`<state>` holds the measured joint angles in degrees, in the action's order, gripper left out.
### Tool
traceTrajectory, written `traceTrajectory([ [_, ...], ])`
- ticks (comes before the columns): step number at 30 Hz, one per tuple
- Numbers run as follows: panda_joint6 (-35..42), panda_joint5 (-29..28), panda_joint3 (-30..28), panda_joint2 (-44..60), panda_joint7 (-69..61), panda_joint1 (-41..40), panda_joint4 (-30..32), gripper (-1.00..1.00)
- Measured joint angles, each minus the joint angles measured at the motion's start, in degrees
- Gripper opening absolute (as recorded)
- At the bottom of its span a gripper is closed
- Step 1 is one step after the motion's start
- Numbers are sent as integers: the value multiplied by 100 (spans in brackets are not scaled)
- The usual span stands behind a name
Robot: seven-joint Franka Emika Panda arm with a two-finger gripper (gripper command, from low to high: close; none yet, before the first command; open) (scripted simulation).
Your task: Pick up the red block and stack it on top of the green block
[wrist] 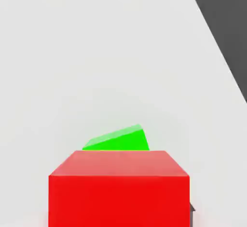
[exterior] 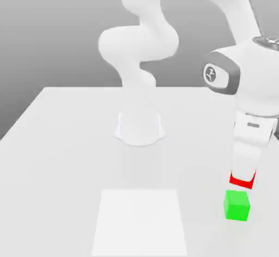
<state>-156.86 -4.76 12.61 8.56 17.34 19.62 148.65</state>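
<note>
Exterior view, far left: pale bench [exterior: 60,141], flat and matte, running back to a grey wall. Toward the near edge, in the middle, a slightly brighter white square patch [exterior: 139,222] lies flush on the bench top. Behind it, near the middle of the bench, the arm's round base [exterior: 139,130], with the white links curling up and over toward the exterior view's right. On that right side the wrist housing [exterior: 240,70], white with a grey collar, carries the hand pointing down. Pincer [exterior: 242,180] clamped on the red block [exterior: 241,181]; only a thin red strip of the block shows beneath the white fingers [exterior: 245,160]. The red block is off the bench, raised, held in the air. Just below it and a touch toward the exterior view's left sits the green block [exterior: 237,205], resting on the bench near the right front corner. A small gap shows between the two blocks; they are apart, not yet stacked. Green block square to the bench, upright. Hand view: the red block [wrist: 118,190] is close to the lens, top face and front face both lit; the green block [wrist: 119,140] peeks out beyond its far edge, partly hidden by it. Bench surface [wrist: 96,52] pale behind both; a dark wedge [wrist: 226,19] marks where the bench ends.
</note>
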Motion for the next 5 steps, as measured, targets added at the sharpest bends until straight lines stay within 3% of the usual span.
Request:
traceTrajectory([
  [1,-188,-127,-74,202,88,48,-10,-100],
  [2,-317,-214,-128,340,149,84,-16,100],
  [5,-317,-214,-128,340,149,84,-16,100],
])
